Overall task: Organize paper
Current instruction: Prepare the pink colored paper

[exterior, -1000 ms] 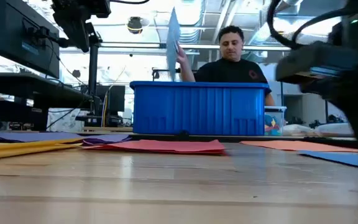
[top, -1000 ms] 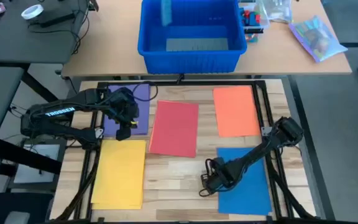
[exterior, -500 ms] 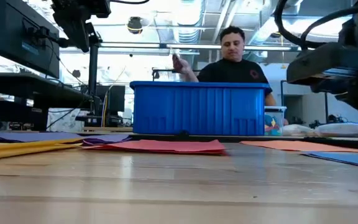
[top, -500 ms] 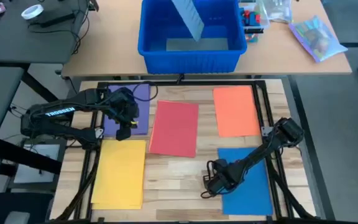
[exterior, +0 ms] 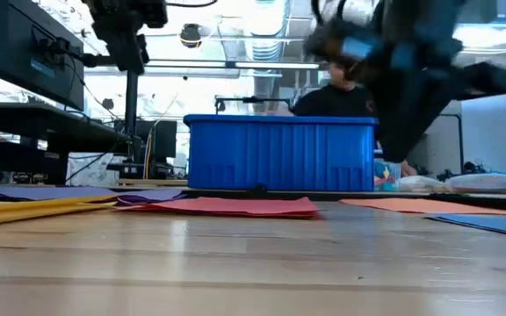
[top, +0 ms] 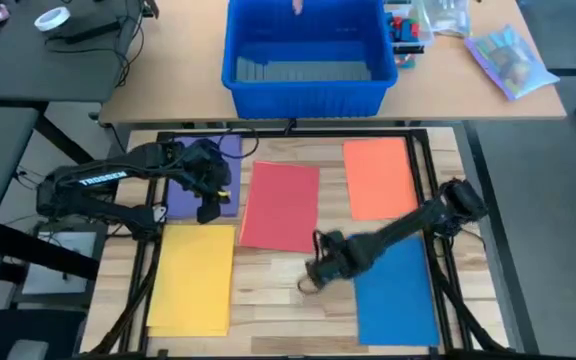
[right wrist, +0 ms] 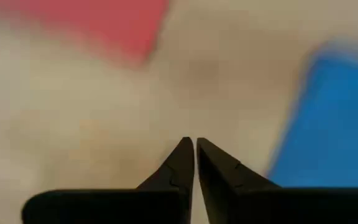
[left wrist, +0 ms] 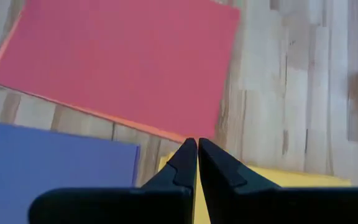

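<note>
Wooden slats form the work table (top: 278, 290), and five coloured sheets lie flat on it: the purple sheet (top: 230, 150) at the far left, the yellow sheet (top: 193, 280) in front of it, the red sheet (top: 280, 205) in the middle, the orange sheet (top: 378, 178) at the far right and the blue sheet (top: 398, 290) at the near right. Behind the table stands a big blue bin (top: 306, 55) on a second desk, and a person (exterior: 336, 92) sits behind this bin (only partly visible). The left gripper (top: 211, 205) hangs over the near edge of the purple sheet, close to the red one, with its fingers (left wrist: 188, 163) pressed together on nothing. The right gripper (top: 313, 275) is above bare wood between the red sheet and the blue sheet, its fingers (right wrist: 185, 160) also together and holding nothing
</note>
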Tool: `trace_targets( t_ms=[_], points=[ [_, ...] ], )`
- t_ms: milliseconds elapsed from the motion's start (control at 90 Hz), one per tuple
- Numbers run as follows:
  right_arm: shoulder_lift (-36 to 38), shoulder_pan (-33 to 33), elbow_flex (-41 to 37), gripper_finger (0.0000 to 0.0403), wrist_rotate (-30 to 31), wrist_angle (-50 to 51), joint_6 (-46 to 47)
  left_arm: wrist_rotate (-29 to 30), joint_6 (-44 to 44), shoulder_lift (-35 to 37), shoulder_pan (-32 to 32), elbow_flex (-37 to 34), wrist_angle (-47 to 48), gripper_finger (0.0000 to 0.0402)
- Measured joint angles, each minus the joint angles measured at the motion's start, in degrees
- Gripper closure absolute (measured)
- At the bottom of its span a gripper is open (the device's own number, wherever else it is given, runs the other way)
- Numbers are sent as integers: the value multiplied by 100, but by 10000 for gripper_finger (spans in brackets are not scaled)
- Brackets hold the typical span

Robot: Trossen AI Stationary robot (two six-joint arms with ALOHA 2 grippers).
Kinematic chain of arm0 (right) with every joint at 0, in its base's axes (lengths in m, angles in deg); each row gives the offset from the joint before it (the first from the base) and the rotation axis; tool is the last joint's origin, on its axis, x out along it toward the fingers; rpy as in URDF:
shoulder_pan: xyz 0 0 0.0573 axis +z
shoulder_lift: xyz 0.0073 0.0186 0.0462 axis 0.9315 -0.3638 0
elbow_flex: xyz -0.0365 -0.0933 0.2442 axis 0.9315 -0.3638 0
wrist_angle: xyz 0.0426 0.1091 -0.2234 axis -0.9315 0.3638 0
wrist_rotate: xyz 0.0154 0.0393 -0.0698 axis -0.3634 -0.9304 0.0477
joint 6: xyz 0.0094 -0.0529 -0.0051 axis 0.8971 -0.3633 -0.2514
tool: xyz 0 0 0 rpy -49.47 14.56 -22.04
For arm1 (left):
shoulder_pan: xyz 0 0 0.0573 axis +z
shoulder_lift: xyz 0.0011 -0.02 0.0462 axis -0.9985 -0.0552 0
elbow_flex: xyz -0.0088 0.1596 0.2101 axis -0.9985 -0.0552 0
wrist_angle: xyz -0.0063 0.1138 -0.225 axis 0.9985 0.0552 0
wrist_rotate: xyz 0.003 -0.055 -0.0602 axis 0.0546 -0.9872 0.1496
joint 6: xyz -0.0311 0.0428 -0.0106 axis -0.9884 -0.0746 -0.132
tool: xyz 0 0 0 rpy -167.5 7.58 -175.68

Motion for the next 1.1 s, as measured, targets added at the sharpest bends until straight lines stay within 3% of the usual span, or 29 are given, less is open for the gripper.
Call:
trace_targets(
  t_ms=[156, 344, 556, 756, 1100],
  points=[
    [436, -948, -144, 335, 367, 374, -1288, 4, -44, -750, 214, 0, 93, 402],
    [1086, -2298, -1076, 283, -13, -1390, -2944, 11, 66, -1521, 346, -2, -239, 402],
    [1290, -3426, -2423, 248, -839, -3665, -3107, 21, 240, -2057, 534, -2, -1377, 402],
    [1288, -3529, -3060, 245, -982, -4710, -2718, 36, 176, -2811, 615, -2, -2033, 402],
    [818, -3258, -3081, 253, -1002, -5151, -2428, 38, 505, -3864, 477, -4, -2744, 402]
  ],
)
